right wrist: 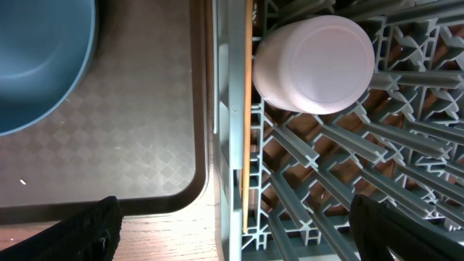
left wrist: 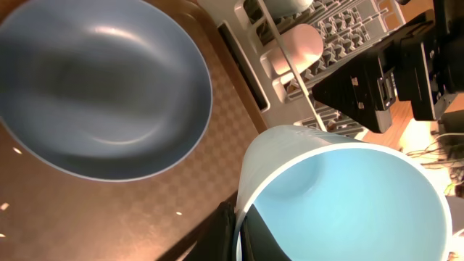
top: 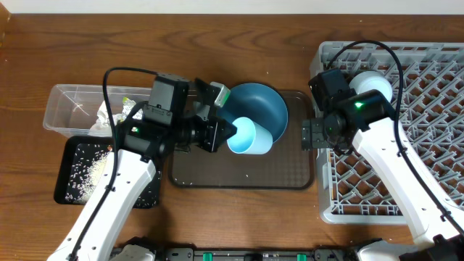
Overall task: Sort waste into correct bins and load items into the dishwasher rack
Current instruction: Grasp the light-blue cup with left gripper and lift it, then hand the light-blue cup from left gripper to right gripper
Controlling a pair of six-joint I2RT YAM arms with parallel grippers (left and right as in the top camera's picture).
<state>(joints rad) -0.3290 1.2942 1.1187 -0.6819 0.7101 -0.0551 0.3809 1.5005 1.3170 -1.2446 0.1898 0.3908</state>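
Overhead, left jaws pinch the light blue cup (top: 250,136), right jaws spread; it seems mid-loading, needing a carry across to the dishwasher rack (top: 428,145).

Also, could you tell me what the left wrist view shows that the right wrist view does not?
Only the left wrist: the light blue cup, its rim pinched by the shut left pincer, with the right arm beyond. Only the right wrist: the brown tray's rounded corner beside the dishwasher rack's outer wall. Both: the blue bowl on the tray, and the pinkish-white cup upside down in the rack.
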